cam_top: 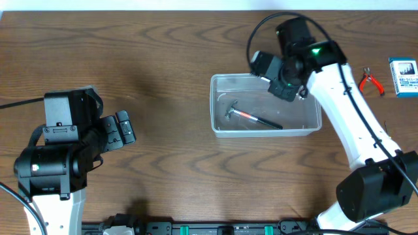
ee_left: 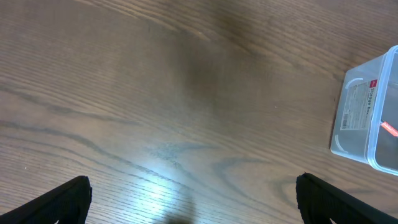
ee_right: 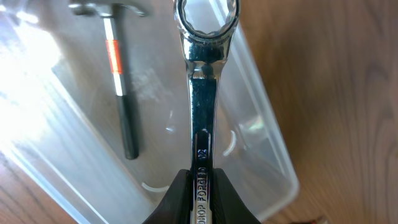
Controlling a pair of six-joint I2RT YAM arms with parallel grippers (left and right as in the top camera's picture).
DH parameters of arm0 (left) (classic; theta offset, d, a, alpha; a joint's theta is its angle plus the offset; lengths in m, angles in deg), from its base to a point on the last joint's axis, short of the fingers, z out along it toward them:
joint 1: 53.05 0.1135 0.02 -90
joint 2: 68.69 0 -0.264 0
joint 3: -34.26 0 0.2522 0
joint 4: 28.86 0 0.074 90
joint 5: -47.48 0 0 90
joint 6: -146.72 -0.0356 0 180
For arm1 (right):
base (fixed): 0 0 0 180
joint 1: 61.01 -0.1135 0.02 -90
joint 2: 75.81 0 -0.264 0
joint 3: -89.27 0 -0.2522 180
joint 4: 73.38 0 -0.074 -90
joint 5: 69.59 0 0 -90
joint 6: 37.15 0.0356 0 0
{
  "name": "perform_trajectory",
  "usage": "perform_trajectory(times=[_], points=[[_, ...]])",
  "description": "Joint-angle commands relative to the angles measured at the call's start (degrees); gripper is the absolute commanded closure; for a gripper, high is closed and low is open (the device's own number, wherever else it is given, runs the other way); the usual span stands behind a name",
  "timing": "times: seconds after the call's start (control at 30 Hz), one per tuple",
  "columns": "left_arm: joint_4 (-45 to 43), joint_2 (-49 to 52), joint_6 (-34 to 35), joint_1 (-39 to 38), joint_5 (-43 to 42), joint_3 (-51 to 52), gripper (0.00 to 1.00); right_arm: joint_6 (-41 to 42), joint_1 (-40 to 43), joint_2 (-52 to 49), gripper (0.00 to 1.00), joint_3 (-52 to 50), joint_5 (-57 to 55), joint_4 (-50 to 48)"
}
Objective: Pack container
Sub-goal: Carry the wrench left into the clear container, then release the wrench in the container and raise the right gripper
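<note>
Our left tool [cam_top: 121,128] rests with fingers spread apart over the worktop [cam_top: 163,59]. At the middle the container [cam_top: 297,116] stands open with a hammer [cam_top: 251,116] lying inside. Our right tool [ee_right: 200,182] is clamped on a wrench [ee_right: 202,93] hanging over the container, so we judge packing is under way; next we need to lower it and release. Red pliers [cam_top: 372,81] and a small box [cam_top: 403,77] wait further right. We see dark wood grain, little of the room

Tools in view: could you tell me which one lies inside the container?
The hammer; the wrench is held in the right gripper, the pliers lie on the table.
</note>
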Motion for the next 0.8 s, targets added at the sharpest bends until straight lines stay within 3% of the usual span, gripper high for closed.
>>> perform_trajectory(times=[0.0, 0.23, 0.57, 0.77], points=[[0.0, 0.1, 0.7, 0.2, 0.1, -0.9, 0.02, -2.3, -1.0, 0.2, 0.92, -2.6, -0.3, -0.6], [-0.1, 0.1, 0.7, 0.2, 0.1, -0.9, 0.02, -2.5, -1.0, 0.2, 0.91, -8.3, 1.9, -5.3], [0.0, 0.1, 0.7, 0.2, 0.1, -0.9, 0.02, -2.2, -1.0, 0.2, 0.79, -14.8, 6.9, -12.0], [-0.1, 0.1, 0.7, 0.2, 0.1, -0.9, 0.02, -1.7, -1.0, 0.2, 0.83, -17.8, 7.0, -14.4]])
